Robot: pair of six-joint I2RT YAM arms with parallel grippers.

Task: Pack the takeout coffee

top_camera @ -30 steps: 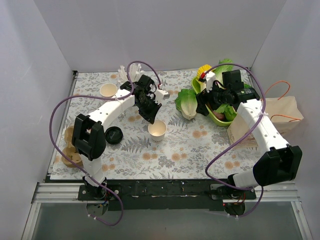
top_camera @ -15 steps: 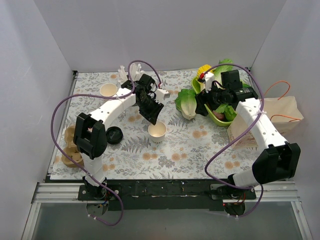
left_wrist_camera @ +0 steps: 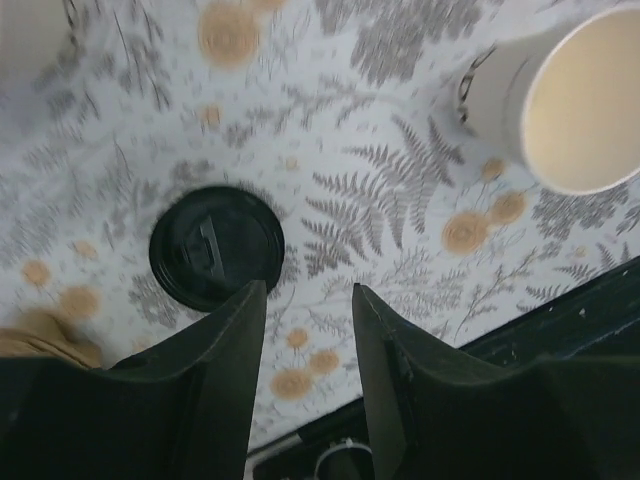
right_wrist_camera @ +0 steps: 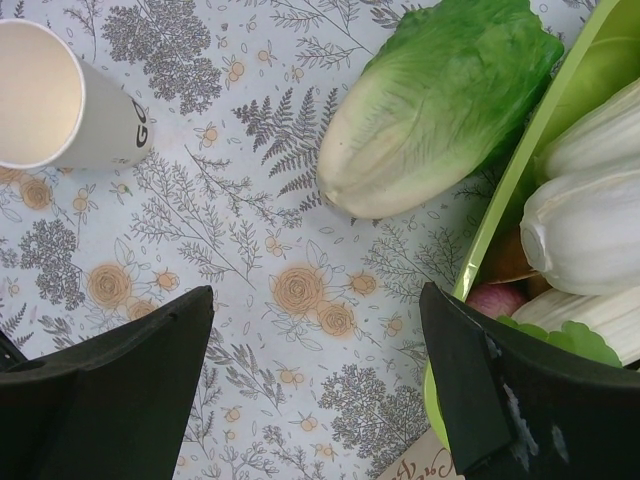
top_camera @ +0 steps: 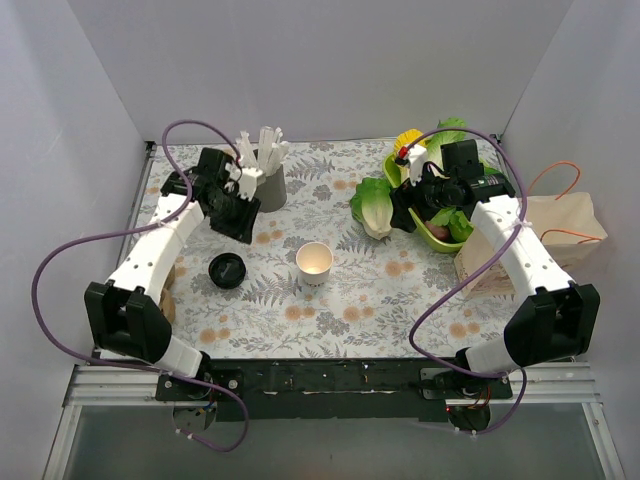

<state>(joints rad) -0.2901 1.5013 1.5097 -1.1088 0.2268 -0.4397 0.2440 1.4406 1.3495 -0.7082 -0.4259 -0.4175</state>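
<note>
The lidless paper cup [top_camera: 313, 260] stands mid-worktop [top_camera: 380, 295], its black print only partly readable (a "G" shows). A loose black lid [top_camera: 227, 270] lies at the cup's 9 o'clock. The left end effector [left_wrist_camera: 307, 300], at the lid's 12 o'clock, is slightly parted and empty. The right end effector [right_wrist_camera: 315, 300] is spread wide.

Matt cream paper cup [top_camera: 314, 259], semi-gloss blk plastic lid [top_camera: 227, 270], matt printed tablecloth [top_camera: 400, 300]

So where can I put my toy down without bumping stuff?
Bare mat along the near edge, in front of the lid and cup. More between the cup and the bag. Crowded at the far right: lettuce, tray, right gripper. The far left has the stirrer pot and left gripper.
</note>
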